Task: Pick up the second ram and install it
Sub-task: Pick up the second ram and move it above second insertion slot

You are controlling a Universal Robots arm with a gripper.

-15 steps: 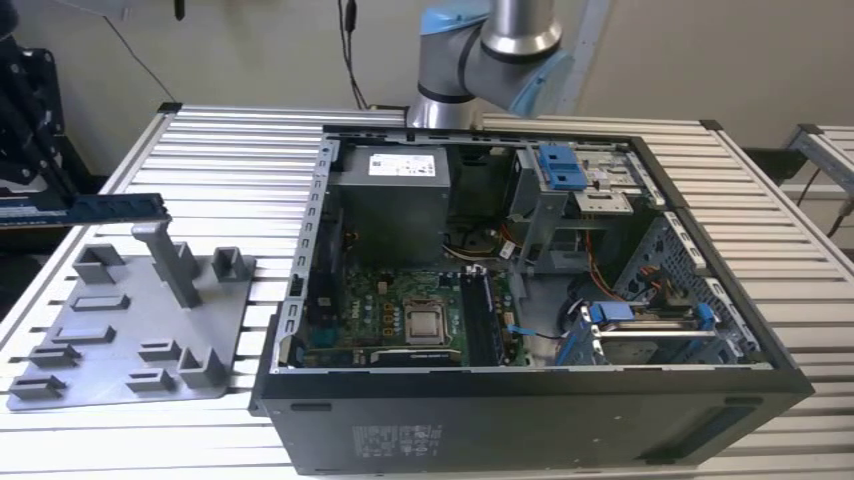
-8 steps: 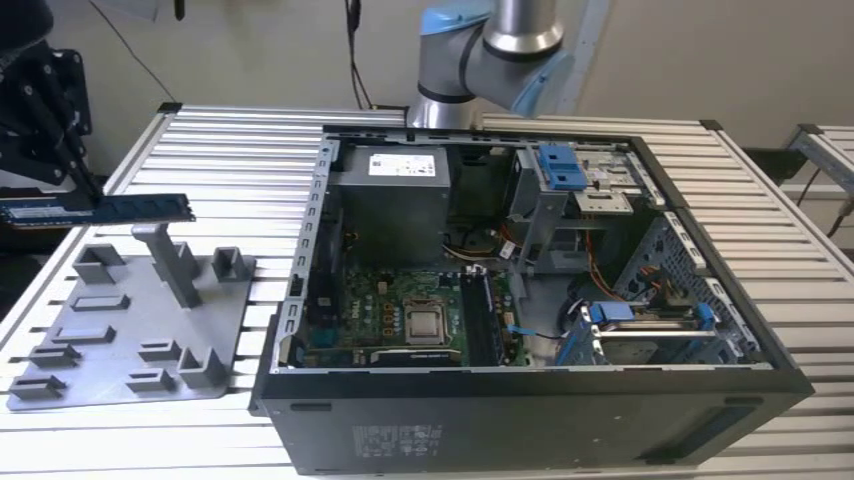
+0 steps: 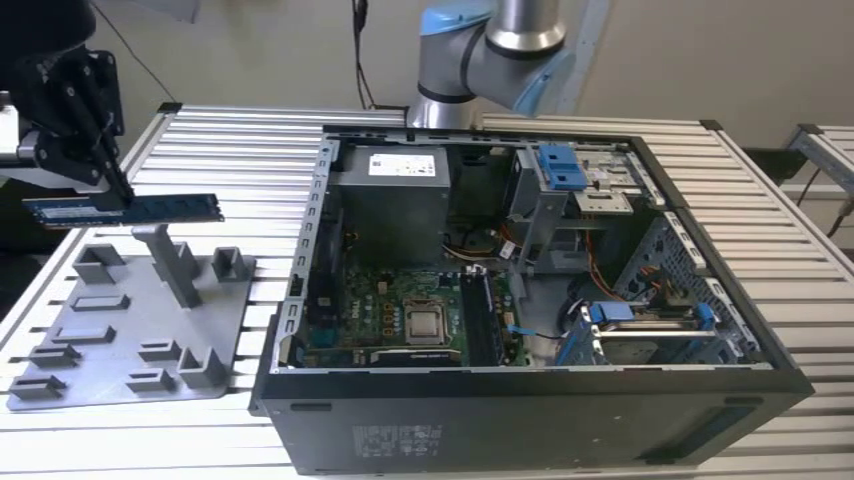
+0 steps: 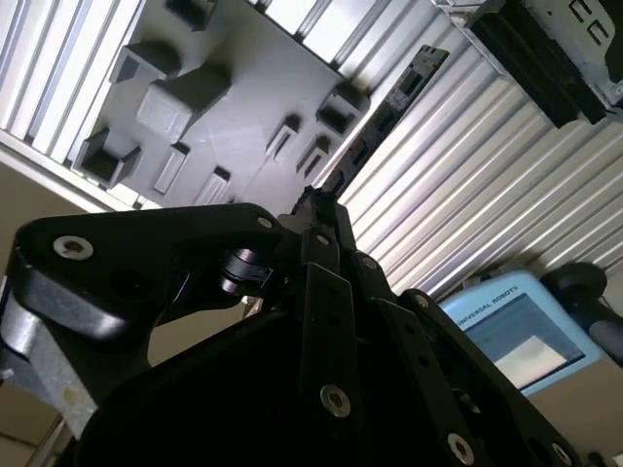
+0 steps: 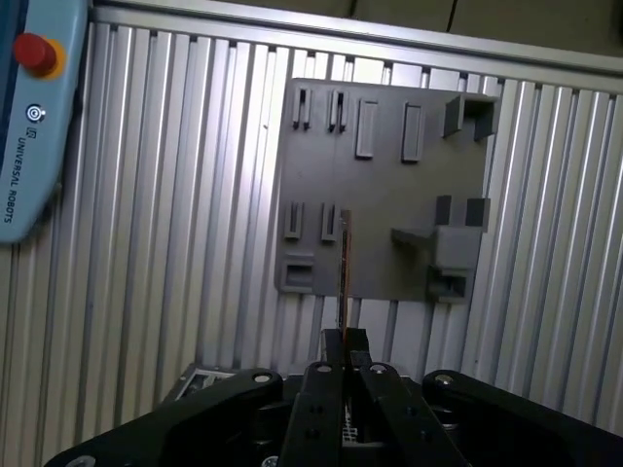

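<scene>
Dark-blue second ram [image 3: 123,210] sat level, clamped by the closed fingers of the gripper [image 3: 115,193], clear above the posts of the grey fixture tray [image 3: 134,325], well apart from the near wall of the computer case [image 3: 311,240].

On the surface [image 3: 227,135]: fixture tray [image 3: 118,348] and computer case [image 3: 534,425].
The tray lies at the exterior view's left, the case right; the second ram [image 3: 147,209] hangs above the tray's far end.

You get a maker's name in capitals on the blue teach pendant [image 5: 29,146], beside its red button [image 5: 34,51], and again above its screen [image 4: 531,355]. White printed labels sit on the second ram [image 3: 160,208], the power supply [image 3: 400,195] and the computer case's [image 3: 534,420] outer wall; their print is too small to read
</scene>
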